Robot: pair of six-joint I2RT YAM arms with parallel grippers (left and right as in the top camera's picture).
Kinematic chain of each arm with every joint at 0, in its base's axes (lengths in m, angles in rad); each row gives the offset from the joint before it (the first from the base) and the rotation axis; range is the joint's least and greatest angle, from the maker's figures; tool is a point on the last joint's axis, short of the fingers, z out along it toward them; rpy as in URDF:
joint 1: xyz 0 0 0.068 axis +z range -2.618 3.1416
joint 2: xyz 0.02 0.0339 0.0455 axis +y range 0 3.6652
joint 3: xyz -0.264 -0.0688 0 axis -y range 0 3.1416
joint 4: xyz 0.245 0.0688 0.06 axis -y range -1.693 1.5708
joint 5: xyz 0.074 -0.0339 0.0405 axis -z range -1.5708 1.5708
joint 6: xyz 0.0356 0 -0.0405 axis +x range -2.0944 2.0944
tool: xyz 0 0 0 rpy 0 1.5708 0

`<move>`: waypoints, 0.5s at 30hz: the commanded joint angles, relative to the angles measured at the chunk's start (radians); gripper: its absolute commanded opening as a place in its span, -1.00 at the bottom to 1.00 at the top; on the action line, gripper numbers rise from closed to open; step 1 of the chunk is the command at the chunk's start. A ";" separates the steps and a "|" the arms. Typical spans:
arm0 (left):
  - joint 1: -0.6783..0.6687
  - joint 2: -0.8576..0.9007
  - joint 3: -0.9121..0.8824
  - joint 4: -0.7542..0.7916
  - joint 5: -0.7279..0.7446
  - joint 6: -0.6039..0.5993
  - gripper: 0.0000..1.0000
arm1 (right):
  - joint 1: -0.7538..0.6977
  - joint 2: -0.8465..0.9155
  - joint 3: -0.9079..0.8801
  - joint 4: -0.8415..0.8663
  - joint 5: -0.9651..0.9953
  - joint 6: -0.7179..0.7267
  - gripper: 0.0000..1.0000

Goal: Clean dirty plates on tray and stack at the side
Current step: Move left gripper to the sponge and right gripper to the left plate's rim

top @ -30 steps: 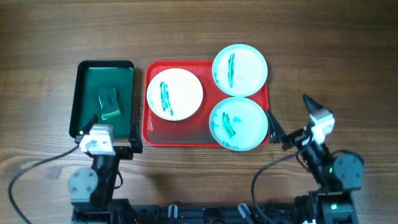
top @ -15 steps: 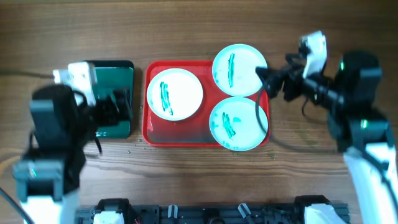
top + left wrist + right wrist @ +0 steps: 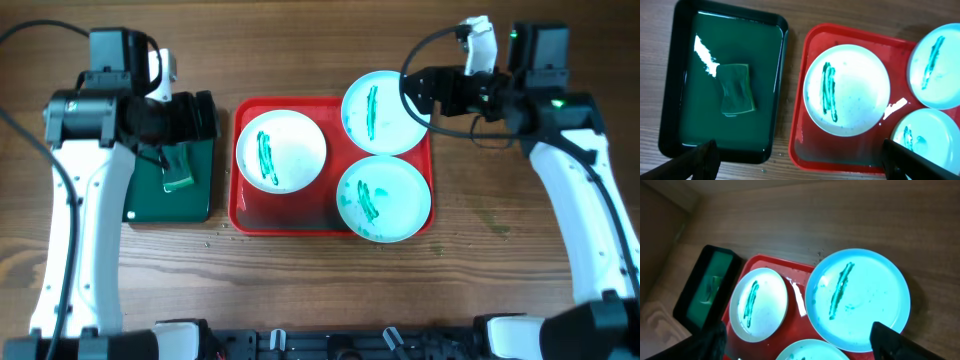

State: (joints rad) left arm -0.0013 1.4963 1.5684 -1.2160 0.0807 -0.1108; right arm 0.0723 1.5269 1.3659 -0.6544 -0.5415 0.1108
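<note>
Both pincers hang wide open and hold nothing. The left pincer (image 3: 801, 159) shows its two fingertips at the bottom corners of its wrist view, and the right pincer (image 3: 800, 337) does likewise.

We see a brown wooden surface (image 3: 320, 40) with plain grain. At the left margin of the right wrist view a dull brownish area lies beyond its edge, and we cannot tell what it is.

The red tray (image 3: 290, 215) sits mid-surface. A dark green tray (image 3: 165, 205) lies just beside it on the left, with a green sponge (image 3: 178, 168) in it.

The white plate (image 3: 290, 145) lies in the red tray's left half. The far turquoise plate (image 3: 395, 115) overhangs the tray's far right corner. The near turquoise plate (image 3: 395, 200) sits just in front of it. All three bear green streaks (image 3: 265, 158).

The left arm (image 3: 75, 220) runs up the left side and bends inward, its pincer raised above the green tray. The right arm (image 3: 590, 220) mirrors it, its pincer raised over the far turquoise plate's right edge.
</note>
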 commanded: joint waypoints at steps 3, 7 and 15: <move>0.045 0.071 0.015 -0.008 -0.123 -0.142 1.00 | 0.139 0.115 0.023 0.010 0.122 0.183 0.48; 0.130 0.098 0.015 -0.020 -0.124 -0.144 1.00 | 0.279 0.206 0.041 0.010 0.252 0.239 0.24; 0.219 0.103 0.014 -0.019 -0.124 -0.140 1.00 | 0.414 0.502 0.327 -0.175 0.370 0.226 -0.13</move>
State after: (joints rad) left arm 0.2005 1.5898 1.5684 -1.2346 -0.0326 -0.2348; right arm 0.4637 1.9198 1.5753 -0.7799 -0.2485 0.3397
